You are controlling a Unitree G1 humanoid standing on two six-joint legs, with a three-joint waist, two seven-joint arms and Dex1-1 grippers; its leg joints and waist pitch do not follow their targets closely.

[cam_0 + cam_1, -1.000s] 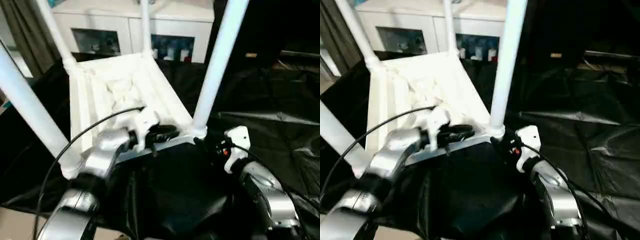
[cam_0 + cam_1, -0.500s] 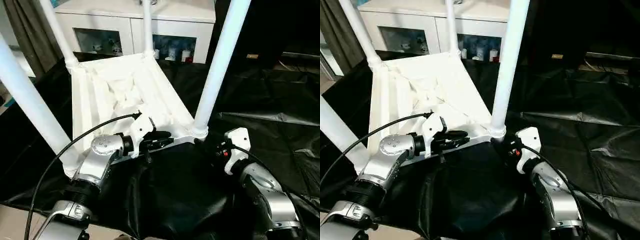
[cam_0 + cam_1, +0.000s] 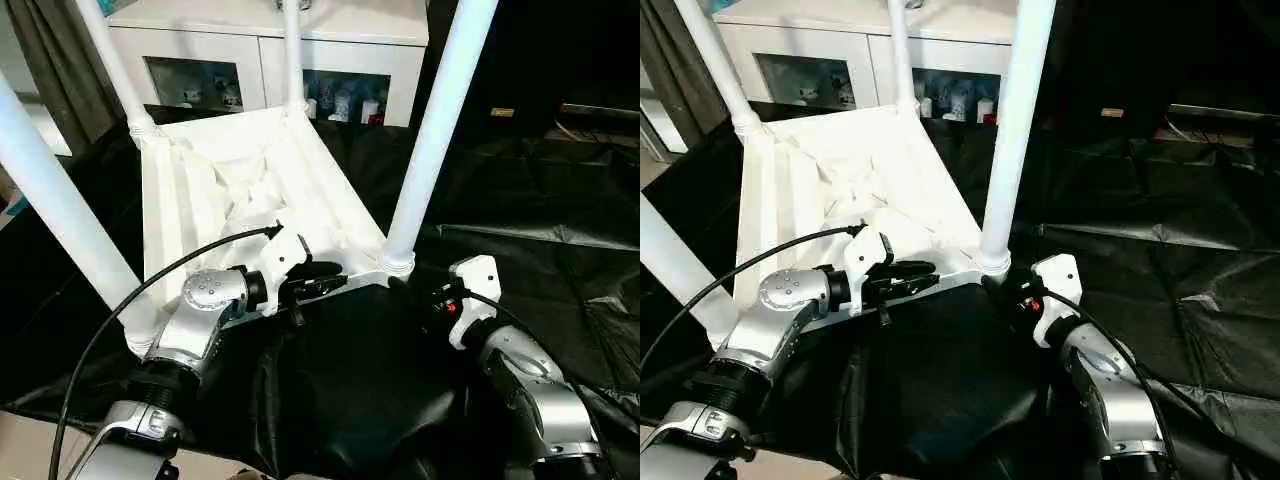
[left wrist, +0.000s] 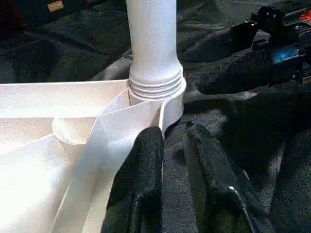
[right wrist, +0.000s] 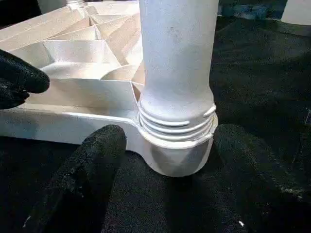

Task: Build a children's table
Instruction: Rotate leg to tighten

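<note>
In the head views, the small white plastic children's table [image 3: 250,190] lies upside down in the upper left on a black sheet [image 3: 520,210], its four long white legs [image 3: 432,130] pointing up.

In the left wrist view, the left gripper [image 4: 167,145] has its two fingers a little apart at the table's edge. In the right wrist view, the right gripper [image 5: 170,145] is spread wide around the corner socket [image 5: 177,145], not squeezing it.

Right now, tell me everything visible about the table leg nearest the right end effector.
The leg is a white, smooth plastic-looking tube, standing upright and threaded into the near corner socket of the upturned tabletop; thread rings still show above the collar. The right end effector straddles that socket, fingers open either side, on black sheeting.
</note>
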